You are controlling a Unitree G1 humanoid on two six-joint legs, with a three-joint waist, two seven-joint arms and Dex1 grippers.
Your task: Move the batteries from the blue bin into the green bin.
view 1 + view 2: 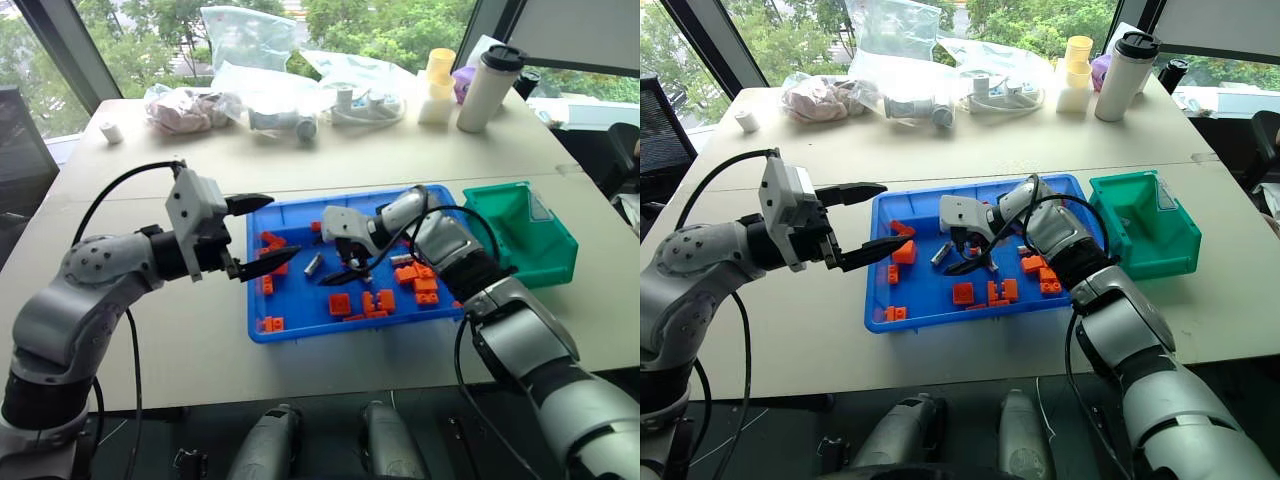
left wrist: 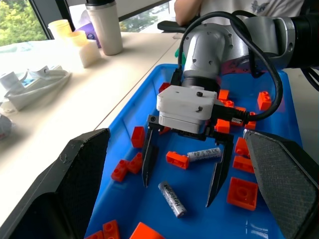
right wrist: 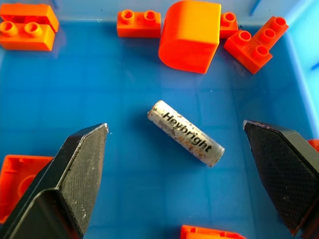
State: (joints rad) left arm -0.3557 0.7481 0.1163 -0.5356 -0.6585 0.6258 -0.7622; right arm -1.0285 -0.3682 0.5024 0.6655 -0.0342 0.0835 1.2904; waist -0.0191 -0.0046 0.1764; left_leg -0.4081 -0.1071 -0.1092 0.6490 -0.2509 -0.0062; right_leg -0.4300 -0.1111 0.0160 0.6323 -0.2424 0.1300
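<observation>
Right wrist view: we look down between the right end effector (image 3: 184,184) and its two black, cross-hatched fingers (image 3: 75,179), spread wide apart with nothing between them but one battery (image 3: 185,132), a slim silver cylinder with dark lettering lying flat and untouched on the glossy floor of the blue bin (image 1: 300,325). Around it we see orange toy bricks (image 3: 138,23), studded and hard-edged, and one smooth rounded orange block (image 3: 190,35). In the left wrist view a second battery (image 2: 204,154) lies among bricks just behind that end effector. The left end effector (image 1: 262,228) hovers at the tray's left rim, fingers apart and empty. The green bin (image 1: 522,235), deep with sloped walls, stands touching the tray's right end on the pale worktop (image 1: 400,160).
</observation>
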